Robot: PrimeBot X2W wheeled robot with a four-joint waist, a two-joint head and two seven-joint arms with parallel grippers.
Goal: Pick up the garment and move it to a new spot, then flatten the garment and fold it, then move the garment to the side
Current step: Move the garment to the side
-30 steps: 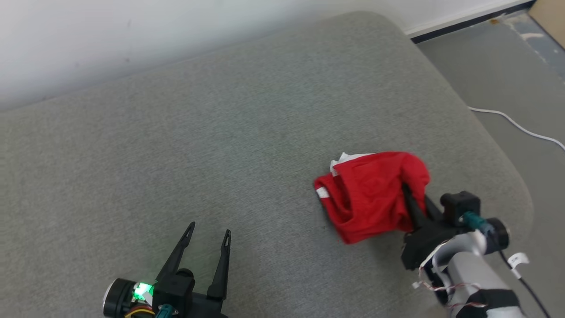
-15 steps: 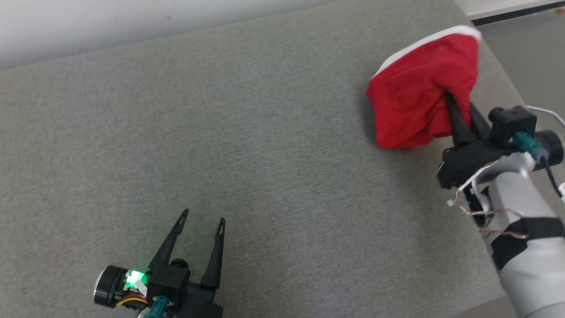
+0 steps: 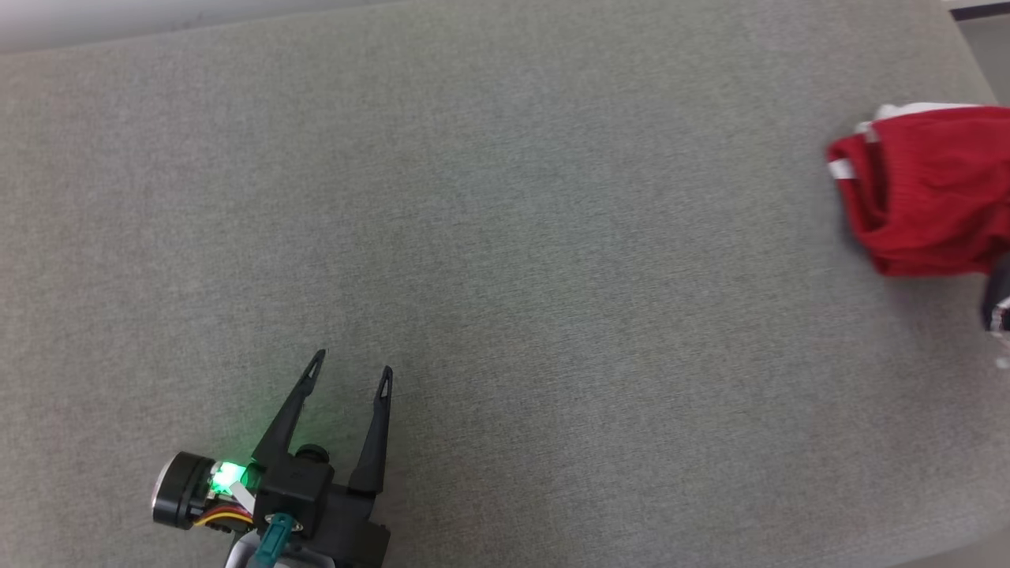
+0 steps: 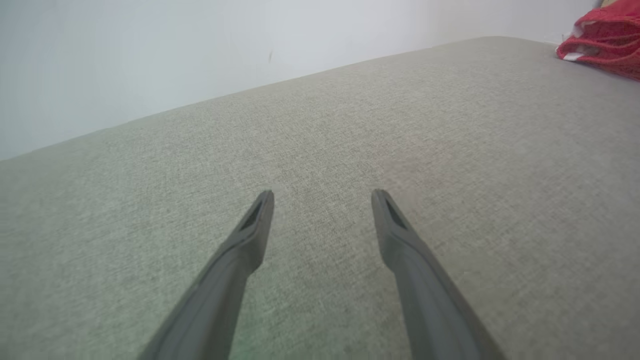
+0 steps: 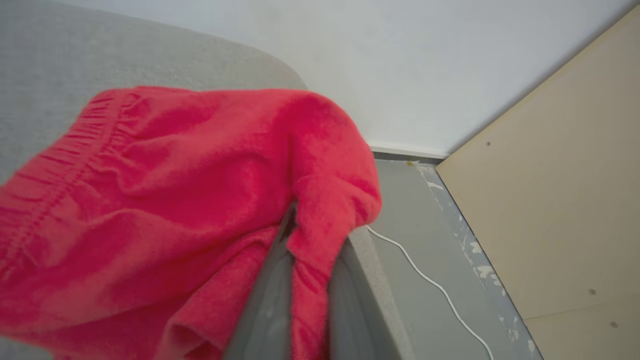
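The garment [image 3: 931, 189] is a bunched red cloth with white trim, cut off by the head view's right edge. It also shows small at the top right of the left wrist view as the garment [image 4: 607, 30]. In the right wrist view my right gripper [image 5: 312, 235] is shut on a fold of the garment [image 5: 175, 200], its tips buried in the cloth near the cushion's right edge. I cannot tell whether the cloth touches the cushion. My left gripper [image 3: 349, 371] is open at the lower left with nothing in it, and the left gripper [image 4: 322, 192] hovers over the bare cushion.
A wide grey cushion [image 3: 505, 237] spreads under both arms, with a pale wall behind it. Past its rounded right edge lies grey floor with a white cable [image 5: 430, 280] and a beige board [image 5: 550, 200].
The head camera has tilted down and shifted. My right gripper lifted the garment and carried it away from the left gripper to the far right. The left gripper stayed open but moved a little.
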